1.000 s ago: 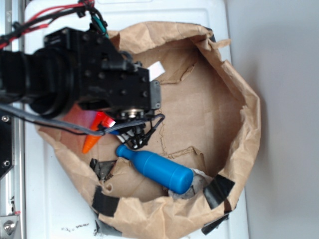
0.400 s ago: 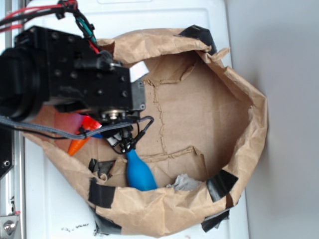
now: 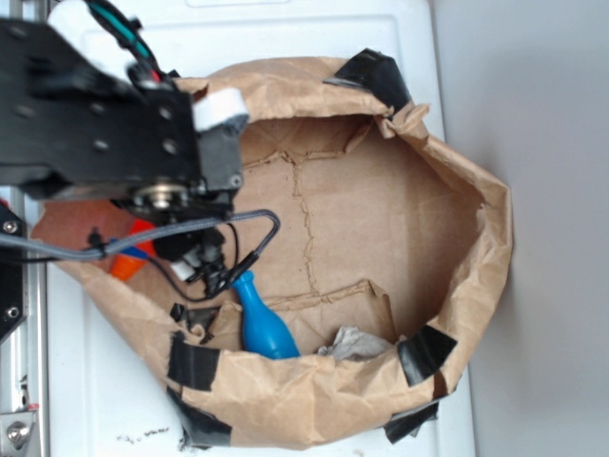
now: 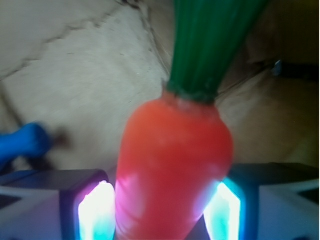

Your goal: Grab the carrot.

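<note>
In the wrist view the orange carrot (image 4: 175, 165) fills the middle, its dark-green stem (image 4: 210, 45) pointing away from me. My gripper (image 4: 159, 210) is shut on it, with a glowing pad pressed against each side of its body. From outside, only a bit of the carrot (image 3: 128, 259) shows under the black arm at the left rim of the brown paper bag (image 3: 476, 286). The fingers themselves show below the arm there.
A blue plastic bottle (image 3: 262, 326) lies in the bag, neck towards the arm, and its blue end (image 4: 22, 142) shows at the wrist view's left. A grey crumpled scrap (image 3: 352, 343) lies beside it. Black tape patches (image 3: 423, 354) mark the rim. A loose cable (image 3: 243, 238) hangs near the bottle.
The arm has moved left and up with the carrot in its fingers. The blue bottle has swung from lying slantwise to neck-up along the bag's near wall. The bag has shifted.
</note>
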Controlling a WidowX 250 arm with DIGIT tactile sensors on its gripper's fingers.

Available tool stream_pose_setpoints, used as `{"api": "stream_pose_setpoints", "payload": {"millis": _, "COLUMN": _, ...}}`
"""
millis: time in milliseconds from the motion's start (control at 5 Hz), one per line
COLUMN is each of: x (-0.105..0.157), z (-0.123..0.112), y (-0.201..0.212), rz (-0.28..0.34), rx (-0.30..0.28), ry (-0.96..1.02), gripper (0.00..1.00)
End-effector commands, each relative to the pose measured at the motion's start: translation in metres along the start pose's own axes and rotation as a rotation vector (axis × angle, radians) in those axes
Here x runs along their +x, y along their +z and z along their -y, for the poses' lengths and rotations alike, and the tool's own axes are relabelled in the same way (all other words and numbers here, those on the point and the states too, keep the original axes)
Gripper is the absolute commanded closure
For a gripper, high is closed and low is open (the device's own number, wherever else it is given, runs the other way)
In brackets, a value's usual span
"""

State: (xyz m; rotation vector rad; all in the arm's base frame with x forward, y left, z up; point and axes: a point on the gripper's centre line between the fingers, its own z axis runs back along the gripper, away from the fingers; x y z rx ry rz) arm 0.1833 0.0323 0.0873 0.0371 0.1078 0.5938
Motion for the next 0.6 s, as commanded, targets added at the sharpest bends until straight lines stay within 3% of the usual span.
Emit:
{"api": "stream_pose_setpoints", "payload": {"millis": 0, "x": 0.025, "z": 0.004, "y": 0.036, "rz": 0.028, "rx": 0.044, "ry": -0.130, "gripper": 1.00}}
{"api": "stream_pose_setpoints", "payload": {"millis": 200, "x": 0.029, "z": 0.012, "y": 0.048, "rz": 0.032, "rx": 0.041, "ry": -0.152, "gripper": 1.00}}
{"api": "stream_pose_setpoints", "payload": {"millis": 400, "x": 0.028, "z": 0.017, "y": 0.053, "rz": 0.088, "rx": 0.069, "ry": -0.185, "gripper": 1.00}}
